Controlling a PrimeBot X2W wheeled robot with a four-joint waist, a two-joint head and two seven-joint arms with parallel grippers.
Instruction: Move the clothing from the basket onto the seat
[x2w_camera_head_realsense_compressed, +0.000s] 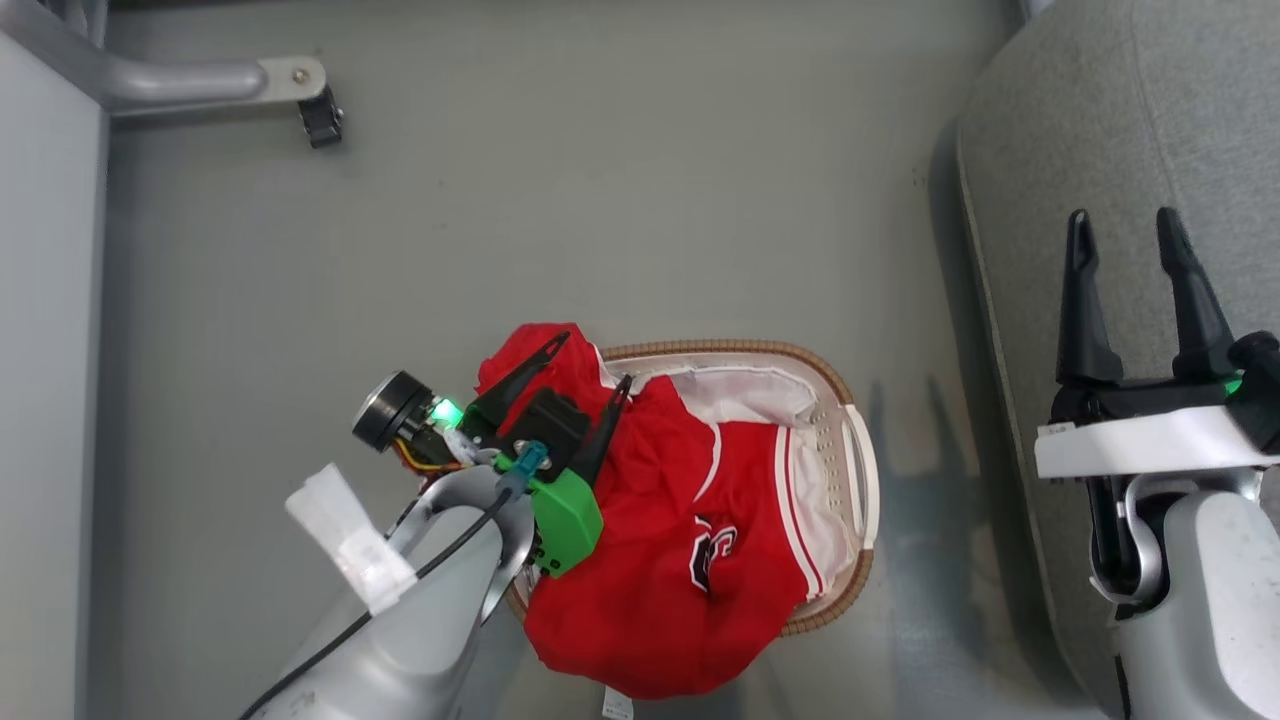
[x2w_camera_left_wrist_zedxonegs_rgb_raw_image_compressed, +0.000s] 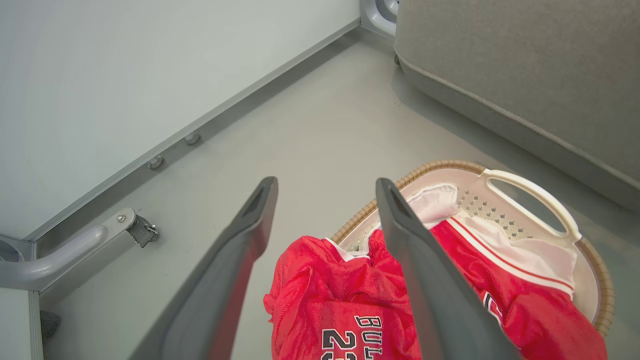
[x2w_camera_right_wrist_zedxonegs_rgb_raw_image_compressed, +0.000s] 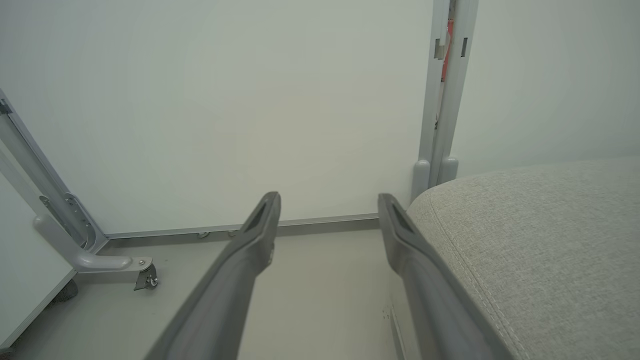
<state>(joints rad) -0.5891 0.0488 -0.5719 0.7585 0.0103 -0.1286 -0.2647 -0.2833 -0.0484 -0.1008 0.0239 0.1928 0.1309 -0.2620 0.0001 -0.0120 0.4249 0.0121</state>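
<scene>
Red clothing (x2w_camera_head_realsense_compressed: 660, 560) lies heaped in the basket (x2w_camera_head_realsense_compressed: 862, 470) at the lower middle of the head view and spills over the rim at the lower left, so loose folds stand up ready for a pinch. A white liner (x2w_camera_head_realsense_compressed: 740, 395) shows at the upper right of the basket. The basket stands on the grey floor (x2w_camera_head_realsense_compressed: 600, 200) just beside the seat (x2w_camera_head_realsense_compressed: 1120, 130), which runs down the right edge. That probably keeps the carry short. The left gripper (x2w_camera_head_realsense_compressed: 592, 360) tilts down over the upper left end of the heap with its fingers spread wide and nothing between them. In the left wrist view the red cloth lies below and between the fingers. Whether a fingertip touches it I cannot tell. The right gripper (x2w_camera_head_realsense_compressed: 1122, 220) hangs over the near edge of the seat, fingers parted and empty, seemingly kept out of the way.
</scene>
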